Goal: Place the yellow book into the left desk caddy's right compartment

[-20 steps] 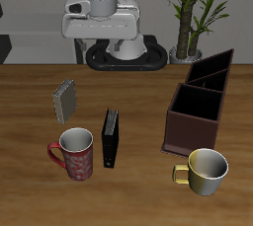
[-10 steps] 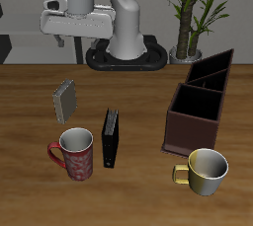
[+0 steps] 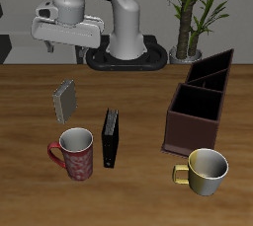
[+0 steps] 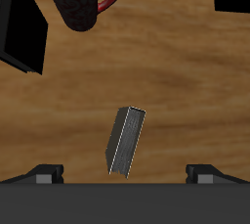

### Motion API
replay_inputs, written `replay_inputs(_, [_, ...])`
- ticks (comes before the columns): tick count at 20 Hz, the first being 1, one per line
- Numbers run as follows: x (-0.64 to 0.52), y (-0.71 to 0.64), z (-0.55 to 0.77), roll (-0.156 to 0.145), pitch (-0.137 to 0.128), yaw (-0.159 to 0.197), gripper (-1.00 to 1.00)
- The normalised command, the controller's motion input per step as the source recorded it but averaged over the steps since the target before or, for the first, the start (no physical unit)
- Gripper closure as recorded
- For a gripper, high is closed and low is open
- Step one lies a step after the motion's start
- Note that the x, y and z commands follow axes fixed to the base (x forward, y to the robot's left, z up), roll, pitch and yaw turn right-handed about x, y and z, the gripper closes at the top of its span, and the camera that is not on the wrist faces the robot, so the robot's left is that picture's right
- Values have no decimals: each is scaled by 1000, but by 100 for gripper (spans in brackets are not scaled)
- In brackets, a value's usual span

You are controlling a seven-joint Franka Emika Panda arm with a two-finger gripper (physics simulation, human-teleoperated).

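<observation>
The yellow book [image 3: 66, 100] stands tilted on the table, grey-tan and speckled; it also shows in the wrist view [image 4: 125, 142]. My gripper [image 3: 67, 46] hangs well above it and a little farther back, open and empty. Both fingertips [image 4: 47, 172] show in the wrist view with a wide gap, the gripper [image 4: 125, 175] centred over the book's near end. The left desk caddy [image 3: 203, 104], a dark reddish-brown box with inner dividers, stands across the table from the book.
A black book [image 3: 112, 137] stands upright beside a red patterned mug [image 3: 76, 153], both nearer the front edge than the yellow book. A gold mug [image 3: 206, 169] sits in front of the caddy. A potted plant [image 3: 193, 13] stands at the back.
My gripper has swung sideways from the table's back centre to above the yellow book and dropped slightly. Nothing on the table has moved.
</observation>
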Motion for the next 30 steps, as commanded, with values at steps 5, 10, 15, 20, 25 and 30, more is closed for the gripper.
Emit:
replay_inputs(5, [-96, -179, -293, -60, -22, -25, -100])
replay_inputs(10, [47, -65, -308, -20, 24, -16, -100])
replay_inputs(15, [102, -53, -494, -15, 48, -54, -100])
replay_inputs(20, [89, 41, -533, 0, 36, -25, -100])
replay_inputs(25, [32, -83, -383, -13, 35, -7, -100])
replay_inputs(30, [48, -200, -441, -41, 73, -55, -100])
